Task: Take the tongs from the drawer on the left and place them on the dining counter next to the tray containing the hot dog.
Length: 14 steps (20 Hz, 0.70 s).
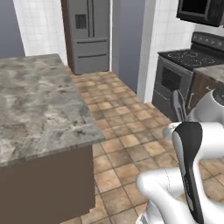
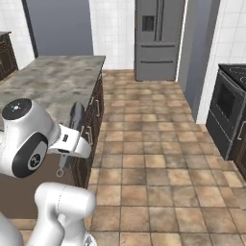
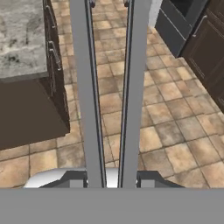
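Left base view: the dining counter (image 1: 35, 100), a long grey-beige marbled slab on a plain dark brown base, is shown along the left side, with brown tiled floor (image 1: 118, 127) beside it. A grey refrigerator (image 1: 87, 33) is set against the far wall, and a black stove (image 1: 179, 72) is placed at the right, below a dark microwave (image 1: 201, 11).

Right base view: the same dining counter (image 2: 53, 79) is seen at the left, its dark side fitted with silver handles. The refrigerator (image 2: 158, 38) is shown at the far wall and the stove (image 2: 228, 110) at the right edge. The white arm is raised at the lower left, just beside the counter's near end.

Hand view: a corner of the dining counter (image 3: 22, 39) is shown at the upper left, above its dark base, and the tiled floor (image 3: 175, 131) is spread below. The stove (image 3: 179, 22) and dark cabinets (image 3: 210, 57) are seen at the upper right.

The tongs (image 3: 109, 96), slim and grey, are held in the gripper (image 3: 111, 177): two long narrow arms are extended away from the fingers, over the floor and apart from the counter. The jaws are closed narrowly about the joined end. In the right base view the tongs (image 2: 77, 117) are seen beyond the hand.
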Motion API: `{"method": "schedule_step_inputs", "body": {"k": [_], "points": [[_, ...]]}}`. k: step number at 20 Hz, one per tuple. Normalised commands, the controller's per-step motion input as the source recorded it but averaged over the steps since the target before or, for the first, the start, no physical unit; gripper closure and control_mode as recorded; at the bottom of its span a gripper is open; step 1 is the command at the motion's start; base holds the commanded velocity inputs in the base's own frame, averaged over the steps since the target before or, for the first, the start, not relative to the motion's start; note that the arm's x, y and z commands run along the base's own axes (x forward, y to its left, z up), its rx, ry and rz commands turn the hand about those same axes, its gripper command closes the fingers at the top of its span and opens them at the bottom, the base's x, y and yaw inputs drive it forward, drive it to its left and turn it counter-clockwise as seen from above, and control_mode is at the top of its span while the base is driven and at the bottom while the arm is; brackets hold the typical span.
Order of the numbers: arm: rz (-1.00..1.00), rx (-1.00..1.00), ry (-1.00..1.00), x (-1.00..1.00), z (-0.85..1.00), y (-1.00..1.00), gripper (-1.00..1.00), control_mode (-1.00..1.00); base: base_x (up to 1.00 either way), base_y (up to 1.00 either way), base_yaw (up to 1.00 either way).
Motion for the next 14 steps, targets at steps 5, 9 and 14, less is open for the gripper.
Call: {"method": "schedule_step_inputs", "body": {"k": [5, 9, 14], "points": [[0.0, 0.0, 0.0, 0.0, 0.0, 0.0, 1.0, 1.0, 0.0, 0.4, 0.27], [0.0, 0.0, 0.0, 0.0, 0.0, 0.0, 1.0, 1.0, 0.0, 0.39, 0.28], [0.0, 0.0, 0.0, 0.0, 0.0, 0.0, 1.0, 1.0, -0.03, 0.38, 0.28]]}}
